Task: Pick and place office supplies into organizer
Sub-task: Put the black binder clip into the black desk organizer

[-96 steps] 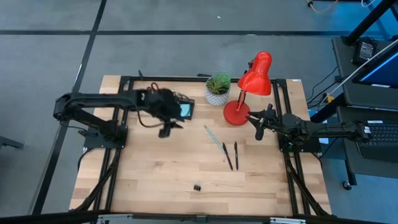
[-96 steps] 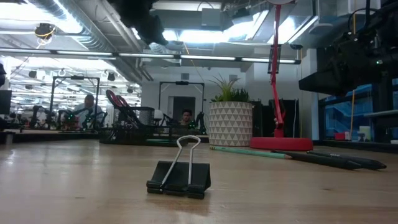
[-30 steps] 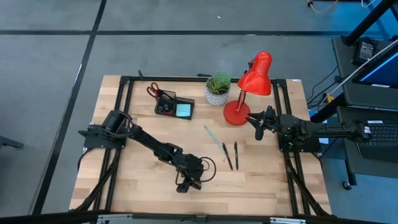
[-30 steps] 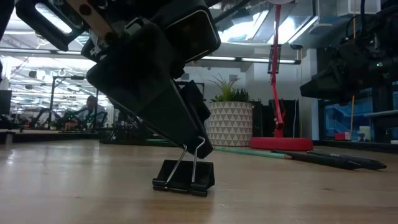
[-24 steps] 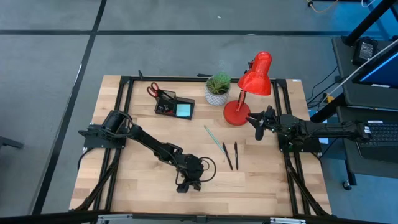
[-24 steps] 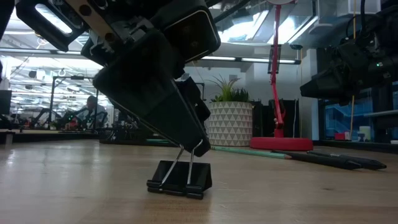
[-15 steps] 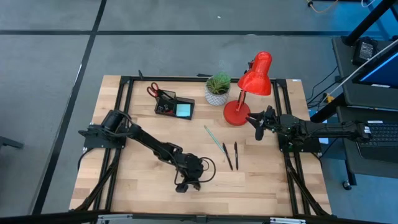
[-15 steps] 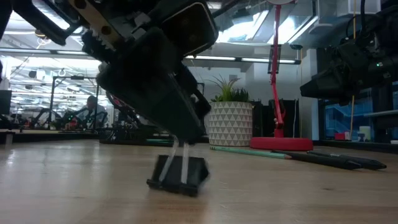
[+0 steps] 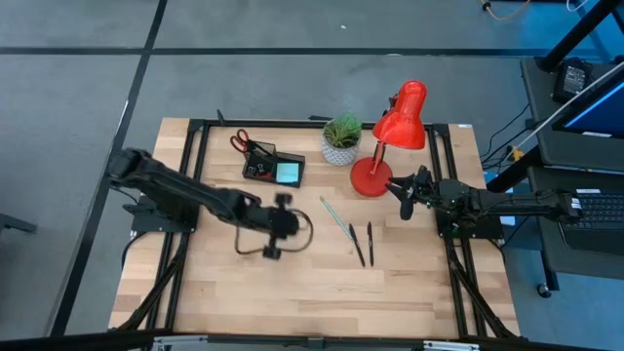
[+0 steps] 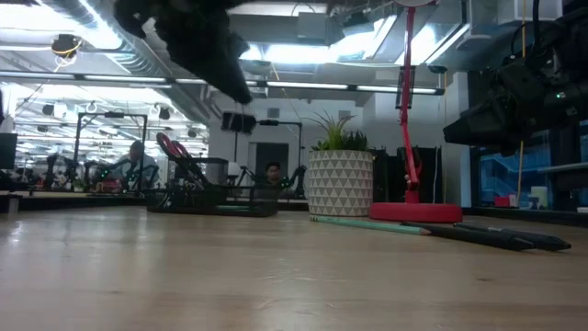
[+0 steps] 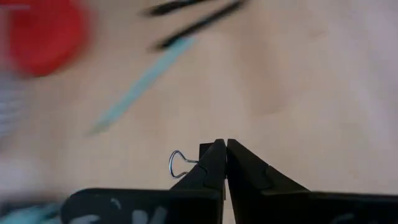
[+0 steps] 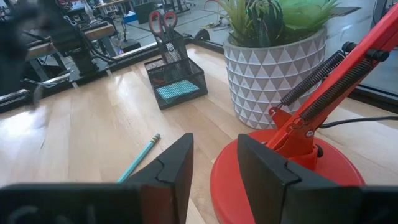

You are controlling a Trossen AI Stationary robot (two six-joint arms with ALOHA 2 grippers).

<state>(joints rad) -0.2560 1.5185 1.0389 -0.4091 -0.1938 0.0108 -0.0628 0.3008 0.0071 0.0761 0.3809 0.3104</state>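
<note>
My left gripper [image 9: 271,250] hangs shut above the middle of the table, holding a small black binder clip [image 11: 200,151]. The black mesh organizer [image 9: 273,168] stands at the far left on its base, with red-handled scissors [image 9: 240,142] upright in it and a light-blue notepad [image 9: 288,173] in one compartment. A teal pencil [image 9: 336,214] and two black pens [image 9: 363,244] lie flat right of centre. My right gripper [image 12: 214,168] waits open beside the red lamp's base [image 9: 370,177]. My left gripper is shut on the binder clip, coming at it slanting down from above. Its fingertips [image 11: 219,155] hide the place of contact. A wire handle loop [image 11: 177,163] sticks out to one side and a corner of the black body [image 11: 204,148] shows just past the tips. The clip is clear of the table.
A potted green plant [image 9: 341,139] and a red desk lamp [image 9: 400,122] stand at the far edge, right of the organizer. A black frame [image 9: 190,175] runs round the table's sides. Bare wood shows across the near half of the table [image 9: 312,292].
My left gripper took hold of the binder clip standing near the table's near edge, tipped it, then rose and went toward the far edge and slightly left. The clip has been lifted clear off the table with it.
</note>
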